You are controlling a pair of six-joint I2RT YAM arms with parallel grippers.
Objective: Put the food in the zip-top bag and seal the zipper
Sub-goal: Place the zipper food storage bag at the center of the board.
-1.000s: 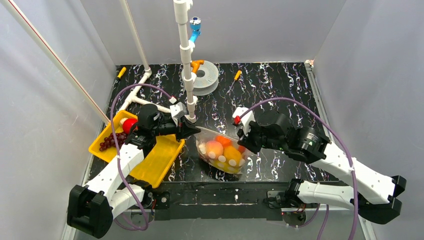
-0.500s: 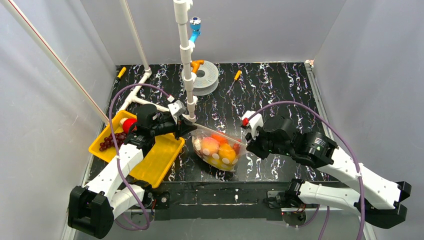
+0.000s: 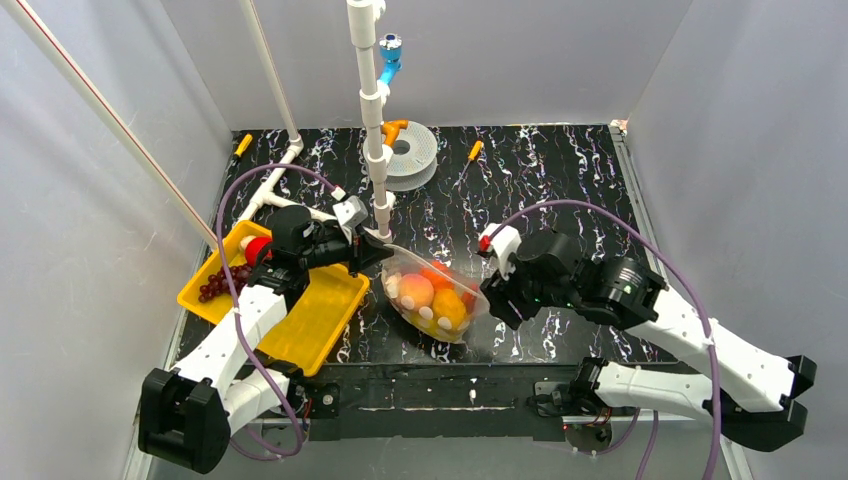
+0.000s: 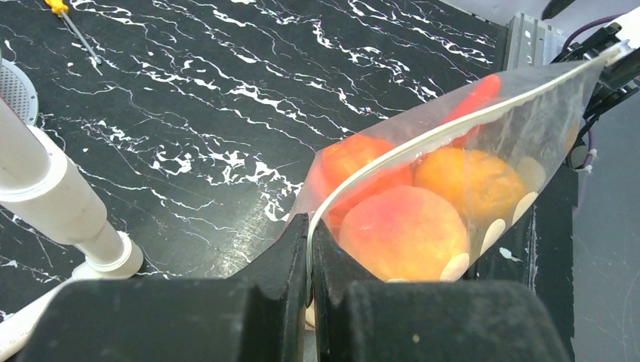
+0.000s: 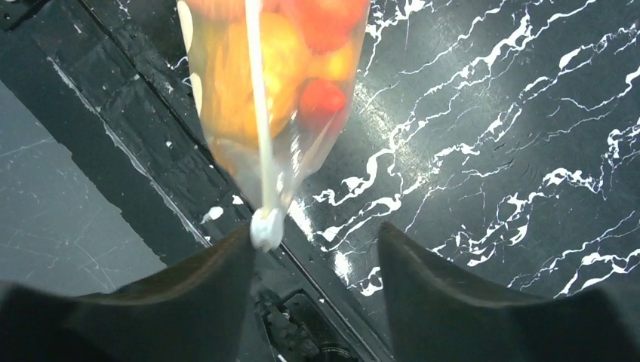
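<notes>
Robotics lab: an enclosed tabletop test cell.

Plain grey-white panel walls box in a black, white-veined worktop on its left, far and right edges. Two robot arms are bolted to a black mounting plate along the near edge, with purple cables looping over them. A white PVC pipe mast rises from the middle of the worktop, and a filament spool and a yellow-handled screwdriver lie by the far edge. The props are glossy toy fruit in a dotted zip-top bag, with a yellow plastic tray near the left edge.
</notes>
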